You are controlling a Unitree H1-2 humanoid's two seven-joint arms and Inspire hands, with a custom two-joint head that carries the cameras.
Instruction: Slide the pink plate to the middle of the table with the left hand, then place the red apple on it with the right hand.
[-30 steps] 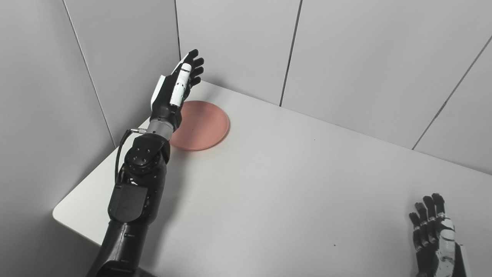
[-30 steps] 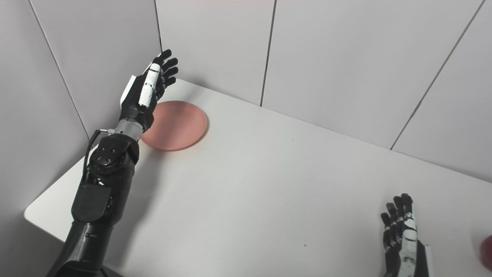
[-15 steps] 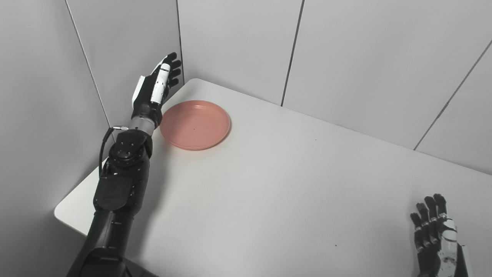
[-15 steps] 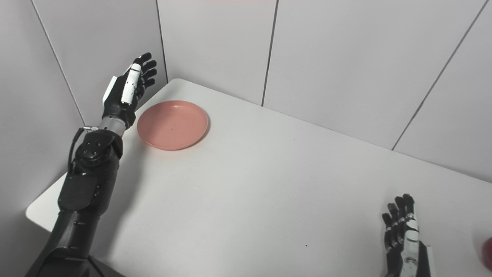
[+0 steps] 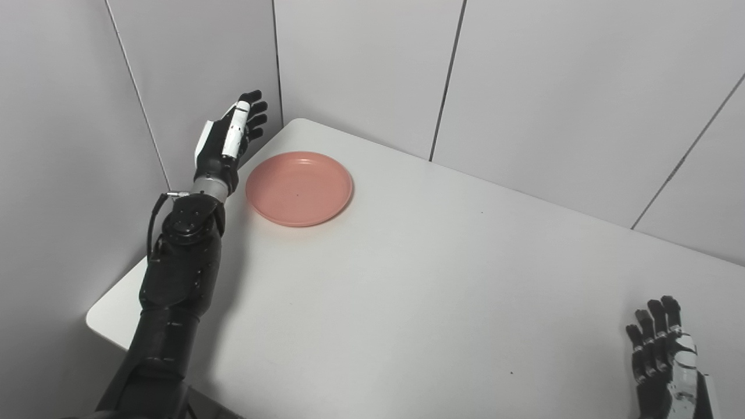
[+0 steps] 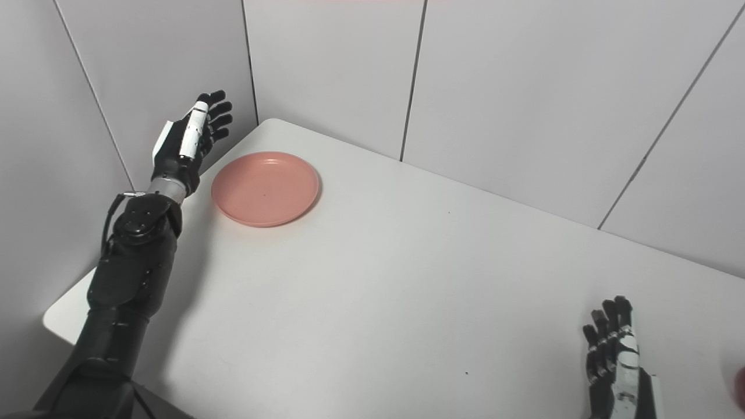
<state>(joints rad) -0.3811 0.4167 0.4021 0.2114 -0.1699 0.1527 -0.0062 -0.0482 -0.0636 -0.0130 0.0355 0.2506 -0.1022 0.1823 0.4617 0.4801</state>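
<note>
Left hand [image 5: 228, 142] is what I see first, raised beside the table's [image 5: 407, 279] far-left edge, fingers spread and empty, just left of the pink plate [image 5: 299, 188] without touching it. That plate lies flat near the far-left corner. At bottom right my right hand [image 6: 617, 361] rests spread, and a red sliver, likely the apple [image 6: 739, 387], shows at the frame edge.

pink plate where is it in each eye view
Left eye view: plate upper left, near the table's far left corner, just right of the left hand.
Right eye view: plate same spot, drawn a little further left.
Shared landmark: the wall seam running down behind the table corner.
</note>
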